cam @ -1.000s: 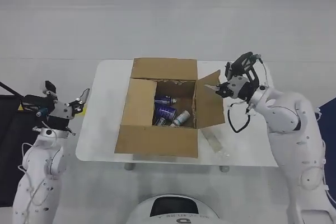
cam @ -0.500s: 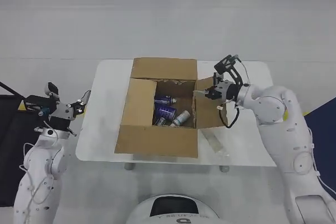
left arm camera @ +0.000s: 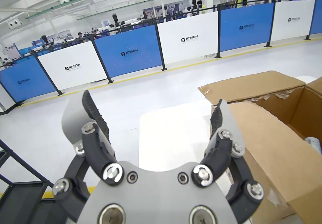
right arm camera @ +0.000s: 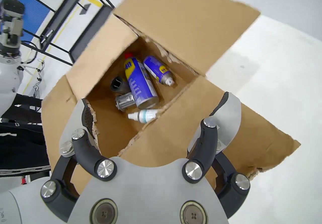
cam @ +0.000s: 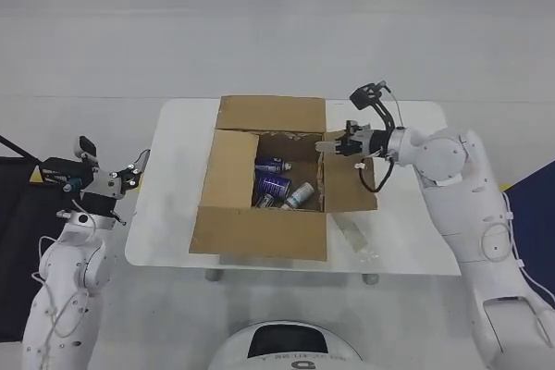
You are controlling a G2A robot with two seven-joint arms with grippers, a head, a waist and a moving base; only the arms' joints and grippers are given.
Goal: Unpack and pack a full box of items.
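Observation:
An open cardboard box (cam: 220,185) stands on the white table (cam: 171,166), flaps spread. Inside lie two blue spray cans (right arm camera: 141,83) (right arm camera: 157,69), a small white bottle (right arm camera: 144,115), a dark tube (right arm camera: 117,84) and a metal part (right arm camera: 124,101). My right gripper (cam: 336,143) is open above the box's right flap (right arm camera: 176,134), at the opening's edge, nothing between its fingers. My left gripper (cam: 134,168) is open, held off the table's left edge, with the box (left arm camera: 264,139) to its right.
A clear plastic item (cam: 351,231) lies on the table in front of the right flap. A black frame (cam: 5,148) stands left of the table. Bare tabletop (cam: 407,231) lies right of the box.
My right arm has swung left from beyond the right flap to over the box's right edge. The left arm has hardly moved.

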